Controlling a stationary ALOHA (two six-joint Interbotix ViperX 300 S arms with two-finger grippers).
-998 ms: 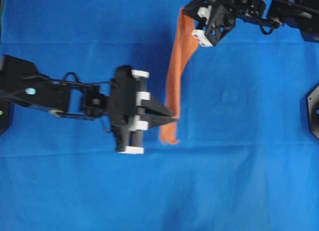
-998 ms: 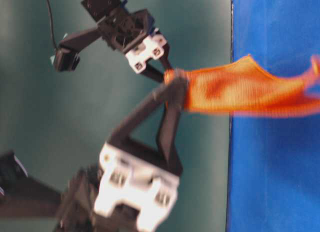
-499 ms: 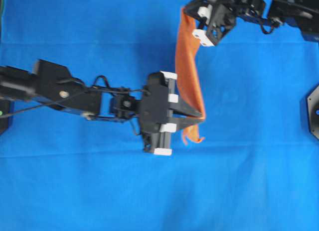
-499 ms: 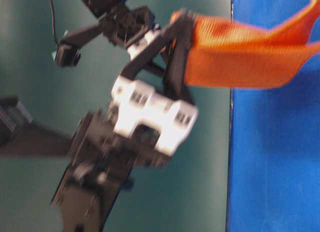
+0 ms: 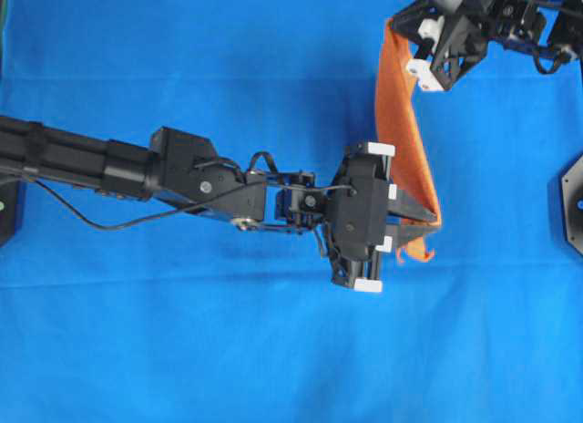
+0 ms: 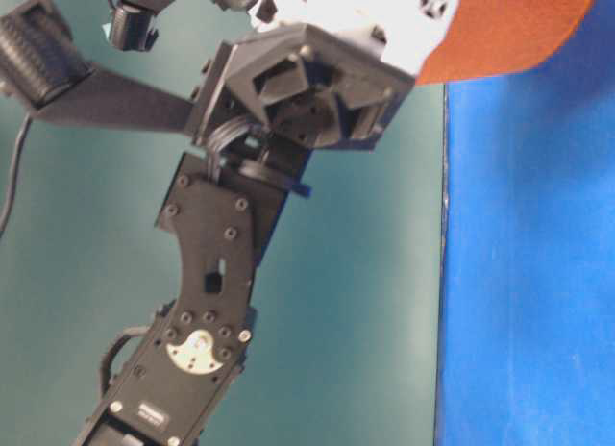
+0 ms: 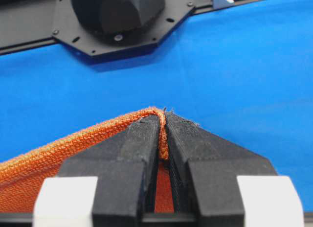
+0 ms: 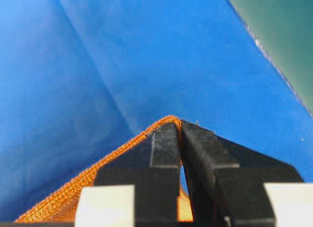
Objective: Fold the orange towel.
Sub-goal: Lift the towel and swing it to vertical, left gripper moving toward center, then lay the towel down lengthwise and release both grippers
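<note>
Both arms have the orange towel [image 5: 401, 140] off the bench here, strung between them above the blue cloth [image 5: 182, 350] that covers it. The left tool [image 5: 428, 224] is clamped shut on one end of the towel, the hem pinched tight between its black fingers [image 7: 142, 144], and a small tail of fabric pokes out just past them. The right tool [image 5: 401, 42] is squeezed together on the other end, with orange showing right at the tip of its fingers [image 8: 166, 144]. Between the two grips the towel hangs as a narrow, sagging band, so I judge it light, soft and floppy, with nothing stiff to keep it flat. The ribbed weave looks grippy rather than slick, so it should not slide out of a firm pinch. The stitched hem at the corners looks like the sound place to hold, as both tools do now; a grab mid-panel would likely just bunch it. The table-level view shows mostly the left arm and an orange edge at the top. No brand, label or writing is readable anywhere.
</note>
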